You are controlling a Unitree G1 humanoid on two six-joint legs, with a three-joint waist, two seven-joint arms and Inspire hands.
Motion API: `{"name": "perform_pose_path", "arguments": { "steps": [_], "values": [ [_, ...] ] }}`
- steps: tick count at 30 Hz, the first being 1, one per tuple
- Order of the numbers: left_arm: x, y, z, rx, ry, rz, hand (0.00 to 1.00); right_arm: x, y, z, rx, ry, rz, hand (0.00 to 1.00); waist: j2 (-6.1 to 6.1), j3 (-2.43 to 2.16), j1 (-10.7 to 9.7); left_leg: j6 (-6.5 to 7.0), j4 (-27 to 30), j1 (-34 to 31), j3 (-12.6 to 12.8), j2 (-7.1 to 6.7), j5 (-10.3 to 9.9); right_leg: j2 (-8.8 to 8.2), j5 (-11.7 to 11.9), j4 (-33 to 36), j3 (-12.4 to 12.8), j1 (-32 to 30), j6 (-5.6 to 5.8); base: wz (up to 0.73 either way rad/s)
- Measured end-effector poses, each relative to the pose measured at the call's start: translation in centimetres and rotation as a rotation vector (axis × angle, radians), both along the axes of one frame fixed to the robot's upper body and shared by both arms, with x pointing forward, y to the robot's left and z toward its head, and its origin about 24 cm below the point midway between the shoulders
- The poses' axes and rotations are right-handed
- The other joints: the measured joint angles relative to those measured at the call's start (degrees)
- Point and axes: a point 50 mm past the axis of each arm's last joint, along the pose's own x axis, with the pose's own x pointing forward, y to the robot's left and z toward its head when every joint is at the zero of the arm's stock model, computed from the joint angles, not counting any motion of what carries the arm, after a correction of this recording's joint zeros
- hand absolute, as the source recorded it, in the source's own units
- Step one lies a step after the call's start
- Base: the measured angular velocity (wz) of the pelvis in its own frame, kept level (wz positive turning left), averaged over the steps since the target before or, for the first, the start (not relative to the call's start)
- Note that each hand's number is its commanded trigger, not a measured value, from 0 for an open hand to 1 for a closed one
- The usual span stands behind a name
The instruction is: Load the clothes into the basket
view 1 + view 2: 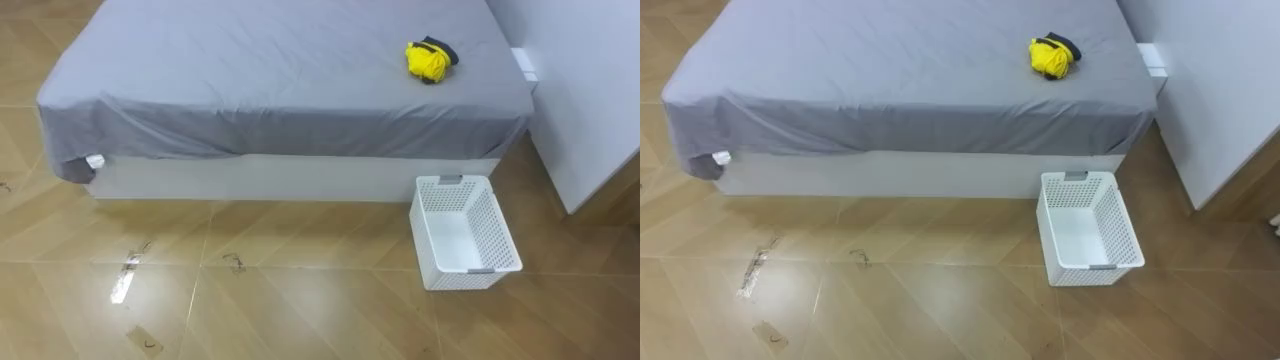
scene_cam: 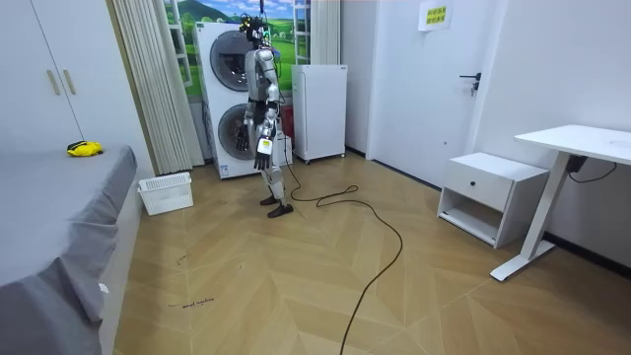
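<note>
A bunched yellow garment (image 1: 429,61) with a dark part lies on the grey bed (image 1: 270,90), near its right end; it is the yellow garment (image 2: 85,149) in the room view. The white perforated basket (image 1: 464,233) stands on the wooden floor just in front of the bed's right end, with nothing inside. I stand a few steps back from the bed, in front of the stacked washing machines (image 2: 230,99). My left hand (image 2: 262,149) hangs at my side, far from garment and basket.
A white wall or cupboard side (image 1: 590,90) rises right of the bed and basket. Behind me stand a small white fridge (image 2: 320,110), a low white cabinet (image 2: 490,194) and a desk (image 2: 577,158). Wooden floor (image 1: 250,290) lies between me and the bed.
</note>
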Motion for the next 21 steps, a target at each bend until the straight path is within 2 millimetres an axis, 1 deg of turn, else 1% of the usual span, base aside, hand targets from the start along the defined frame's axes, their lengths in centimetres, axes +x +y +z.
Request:
{"name": "perform_pose_path", "arguments": {
  "steps": [4, 10, 21],
  "values": [
    [-0.01, -0.03, -0.01, -0.001, 0.000, 0.000, 0.00, -0.01, 0.01, 0.00, 0.002, 0.000, 0.002, 0.00, -0.15, -0.08, 0.0, 0.00, 0.0, 0.0, 0.1, 0.01, 0.0, 0.00, 0.0, 0.0, 0.0, 0.0, 0.00, 0.00],
    [0.01, -0.18, -0.05, -0.009, 0.005, -0.013, 0.00, -0.01, 0.12, -0.01, 0.016, 0.000, 0.013, 0.00, -0.03, 0.00, -0.1, 0.00, -0.1, 0.0, 0.1, 0.00, 0.0, -0.01, 0.0, 0.0, 0.2, -0.1, 0.00, 0.00],
    [-0.03, -0.24, -0.12, -0.046, 0.016, -0.026, 0.00, -0.06, 0.11, -0.01, 0.018, -0.001, 0.009, 0.00, 0.23, -0.05, -0.2, 0.00, -0.1, 0.0, 0.1, 0.00, 0.0, -0.01, 0.0, 0.0, 0.1, 0.0, 0.00, 0.00]
  ]
}}
